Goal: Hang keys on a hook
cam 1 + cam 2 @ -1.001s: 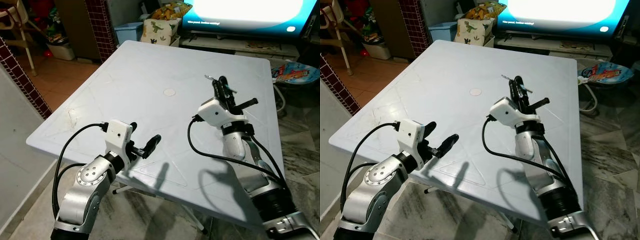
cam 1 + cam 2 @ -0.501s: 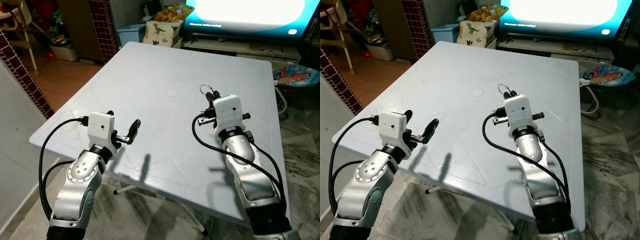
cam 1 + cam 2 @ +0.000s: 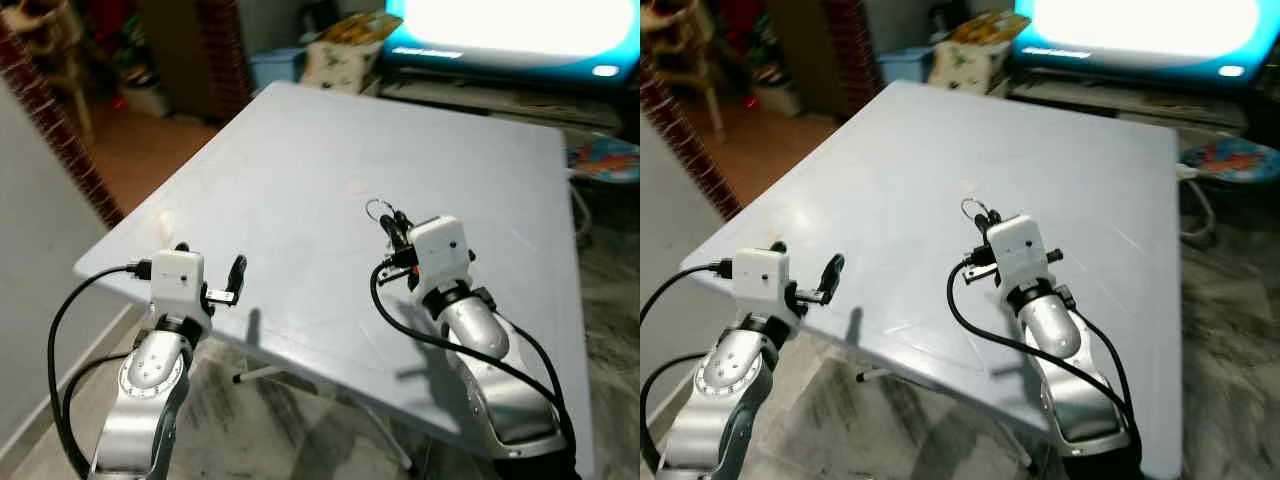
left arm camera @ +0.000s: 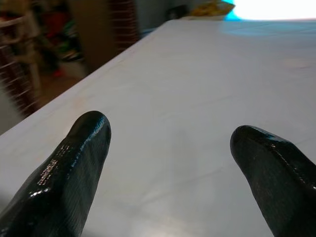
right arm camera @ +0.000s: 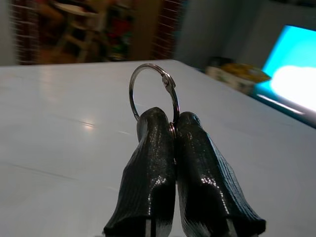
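Note:
My right gripper is shut on a silver key ring. The ring stands up above the fingertips, and whatever hangs from it is hidden between the black fingers. In the eye views this gripper is held a little above the middle of the white table, with the ring on its far side. My left gripper is open over the table's near left edge. Its two fingers stand wide apart with nothing between them.
A bright TV screen stands beyond the table's far edge, with a patterned cushion left of it. A colourful baby seat is on the floor at the right. A brick pillar and a wall stand at the left.
The whole picture has shifted and blurred, so the camera has moved. The right gripper turned to point away from me, still shut on the ring. The left arm drew back toward the near left edge.

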{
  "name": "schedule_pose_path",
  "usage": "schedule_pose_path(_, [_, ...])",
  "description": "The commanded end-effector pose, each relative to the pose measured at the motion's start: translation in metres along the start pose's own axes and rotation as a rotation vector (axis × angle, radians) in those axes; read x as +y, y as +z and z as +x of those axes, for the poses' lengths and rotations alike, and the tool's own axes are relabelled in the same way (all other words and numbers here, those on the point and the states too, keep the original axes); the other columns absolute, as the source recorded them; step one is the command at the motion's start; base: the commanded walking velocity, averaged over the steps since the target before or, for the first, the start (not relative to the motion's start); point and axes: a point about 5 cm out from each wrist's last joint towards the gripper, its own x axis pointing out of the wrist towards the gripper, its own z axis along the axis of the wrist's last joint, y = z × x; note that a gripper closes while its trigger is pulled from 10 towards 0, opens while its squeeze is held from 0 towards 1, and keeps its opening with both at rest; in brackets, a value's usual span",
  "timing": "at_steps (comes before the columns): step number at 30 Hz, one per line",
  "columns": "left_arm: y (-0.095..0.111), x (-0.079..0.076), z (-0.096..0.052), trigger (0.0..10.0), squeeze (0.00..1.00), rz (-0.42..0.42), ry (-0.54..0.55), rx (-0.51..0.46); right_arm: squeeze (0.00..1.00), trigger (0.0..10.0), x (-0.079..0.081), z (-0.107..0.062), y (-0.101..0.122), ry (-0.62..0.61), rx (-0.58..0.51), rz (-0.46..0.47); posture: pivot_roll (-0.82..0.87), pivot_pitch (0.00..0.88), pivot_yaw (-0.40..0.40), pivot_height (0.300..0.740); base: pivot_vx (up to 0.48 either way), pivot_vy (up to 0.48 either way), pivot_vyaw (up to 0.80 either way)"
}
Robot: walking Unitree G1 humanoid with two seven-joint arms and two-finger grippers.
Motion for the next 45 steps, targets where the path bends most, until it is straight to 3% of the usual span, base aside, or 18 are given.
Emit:
schedule_pose_path(1, [0.006,0.002,0.000,10.0,0.00,-0.007,0.020,-0.022,0.00,10.0,0.002,0.001,0.010,0.015,-0.035,0.007,-0.01,0.012,0.053,0.740,0.000,0.000,0.80])
schedule_pose_path(17, [0.005,-0.005,0.003,10.0,0.00,0.008,-0.007,-0.028,0.00,10.0,0.010,-0.001,0.014,0.076,-0.030,0.024,-0.01,0.010,0.055,0.740,0.000,0.000,0.80])
schedule_pose_path(45, [0.005,-0.014,0.007,10.0,0.00,-0.048,-0.029,-0.011,0.00,10.0,0.013,0.001,0.012,0.096,-0.017,0.039,-0.01,0.008,0.052,0.740,0.000,0.000,0.80])
